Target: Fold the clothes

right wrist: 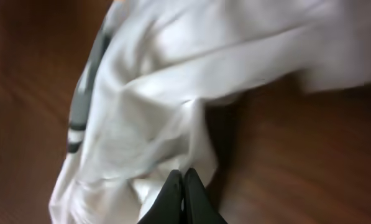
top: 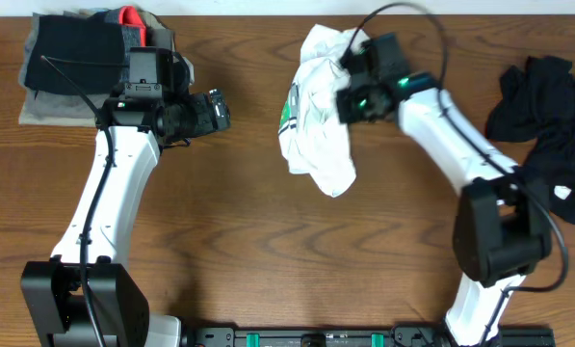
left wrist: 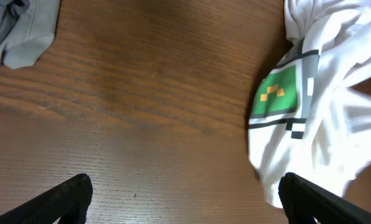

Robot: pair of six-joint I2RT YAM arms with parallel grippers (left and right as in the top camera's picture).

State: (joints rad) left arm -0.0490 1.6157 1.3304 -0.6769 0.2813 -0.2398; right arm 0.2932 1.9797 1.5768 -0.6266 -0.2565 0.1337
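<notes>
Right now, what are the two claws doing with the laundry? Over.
Left gripper open, empty, short of the white T-shirt. Right gripper shut on its crumpled cloth. Nothing in the way; black clothes lie off right.

My left arm [top: 114,188] reached forward from base, wrist turned toward centre; left gripper [top: 222,110] was raised, jaws spread wide; right arm [top: 451,135] angled toward centre; right gripper [right wrist: 184,185] pinched tight on white shirt [top: 316,145].
</notes>
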